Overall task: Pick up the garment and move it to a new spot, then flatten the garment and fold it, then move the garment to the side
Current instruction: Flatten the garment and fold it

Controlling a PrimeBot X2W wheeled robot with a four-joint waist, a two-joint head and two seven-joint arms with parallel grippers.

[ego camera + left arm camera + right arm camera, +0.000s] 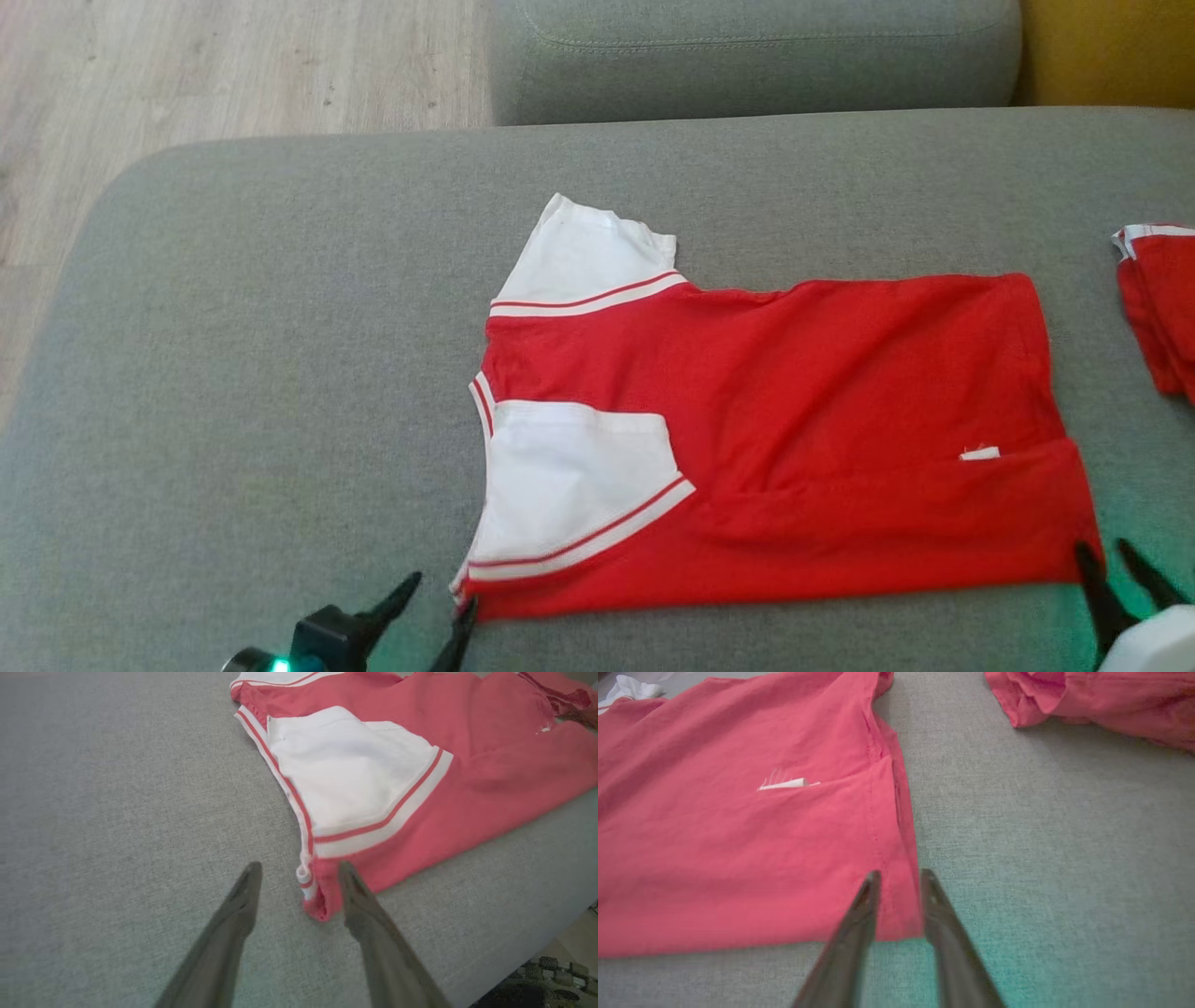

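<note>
A red garment (794, 392) with white sleeves lies spread flat on the grey sofa seat (233, 373), its near long edge folded up over the body. A small white tag (979, 454) shows on the fold. My left gripper (441, 595) stands open at the garment's near left corner. In the left wrist view that gripper (300, 868) has the striped collar corner of the garment (490, 779) lying between its spread fingers. My right gripper (1102, 548) is at the near right corner. Seen from the right wrist, its (901, 872) fingers stand slightly apart astride the edge of the garment (714, 858).
A second red garment (1158, 308) lies bunched at the seat's right edge, also seen as the bunched red garment (1092, 704) in the right wrist view. The sofa backrest (747, 56) runs along the far side. Wooden floor (187, 75) lies beyond the seat's left edge.
</note>
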